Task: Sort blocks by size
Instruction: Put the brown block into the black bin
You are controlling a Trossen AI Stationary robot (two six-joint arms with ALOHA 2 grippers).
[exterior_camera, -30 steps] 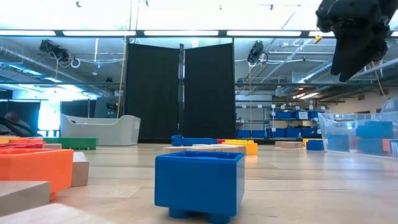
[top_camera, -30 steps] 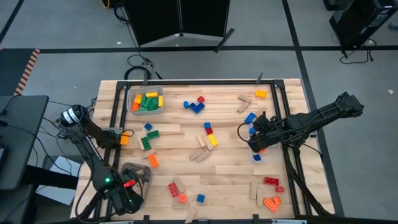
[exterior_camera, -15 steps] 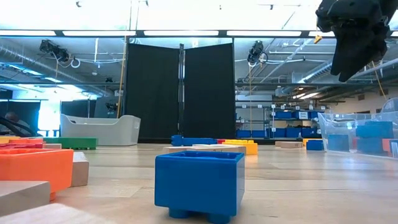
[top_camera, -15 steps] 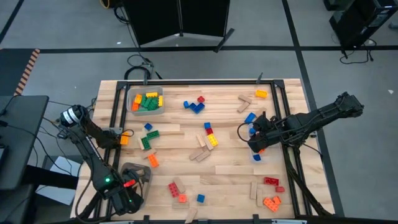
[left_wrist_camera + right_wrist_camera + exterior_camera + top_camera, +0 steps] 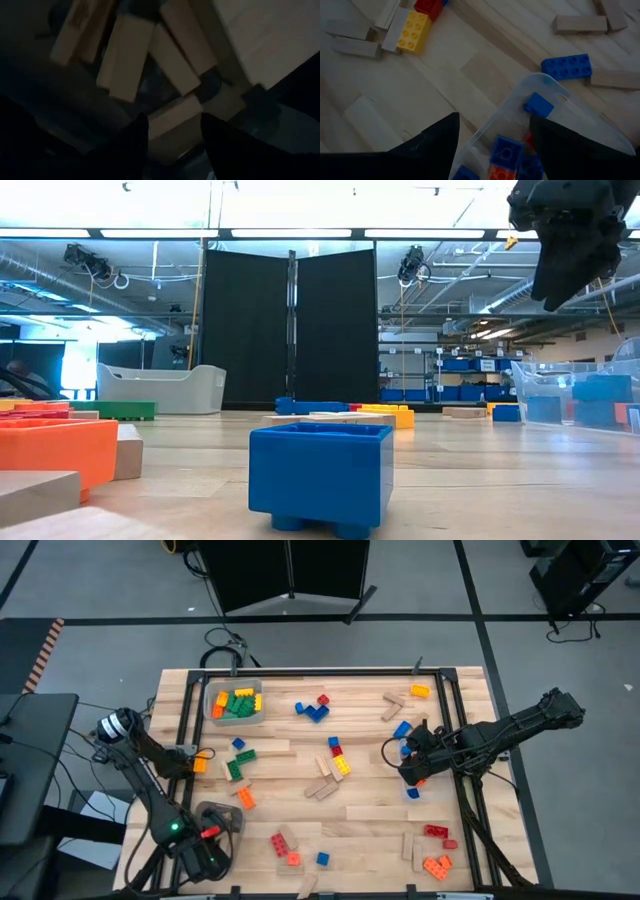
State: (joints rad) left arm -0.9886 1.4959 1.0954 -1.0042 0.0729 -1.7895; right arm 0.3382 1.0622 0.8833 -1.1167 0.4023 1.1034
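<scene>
Both hands hover over bins, neither holding a block.

The left hand (image 5: 172, 131), fingers apart and empty, hangs over a bin of tan wooden blocks (image 5: 125, 57) at the counter's (image 5: 370, 825) near left corner. The right hand (image 5: 492, 135), open too, sits above a clear bin (image 5: 555, 100) holding small blue bricks (image 5: 538, 105). Loose bricks and wooden pieces lie scattered across the counter; a yellow brick (image 5: 413, 32) lies near the clear bin.

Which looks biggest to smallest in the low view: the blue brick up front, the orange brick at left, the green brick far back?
1. Blue brick
2. Orange brick, cut off by the picture's edge
3. Green brick

Nearness to the camera inflates the first two, so true sizes stay unsure.
</scene>
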